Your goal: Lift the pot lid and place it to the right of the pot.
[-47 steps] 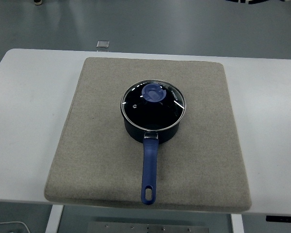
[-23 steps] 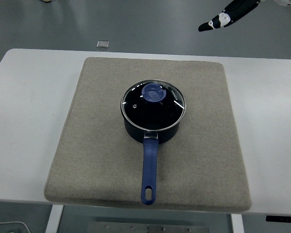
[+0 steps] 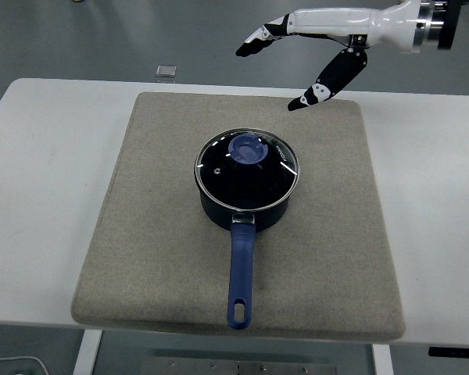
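Reaching further in than half a second ago, the right hand (image 3: pixel 340 43) is hovering with fingers (image 3: pixel 254 43) spread, grasping nothing. Below and nearer than the fingertips, the lid (image 3: pixel 247 169) is sitting closed on the pot (image 3: pixel 244 211). If the fingers are closing off-centre on the knob (image 3: pixel 248 149), it is likely slipping and tilting the lid or shoving the pot across the mat (image 3: pixel 141 234).

The robot's right hand (image 3: pixel 328 47), absent a second ago and only a fingertip cluster at the upper right half a second ago, now reaches in from two o'clock. Its fingers (image 3: pixel 254 43) are spread, thumb (image 3: pixel 328 82) angled down over the mat's far edge (image 3: pixel 297 98), well apart from the lid (image 3: pixel 248 169).
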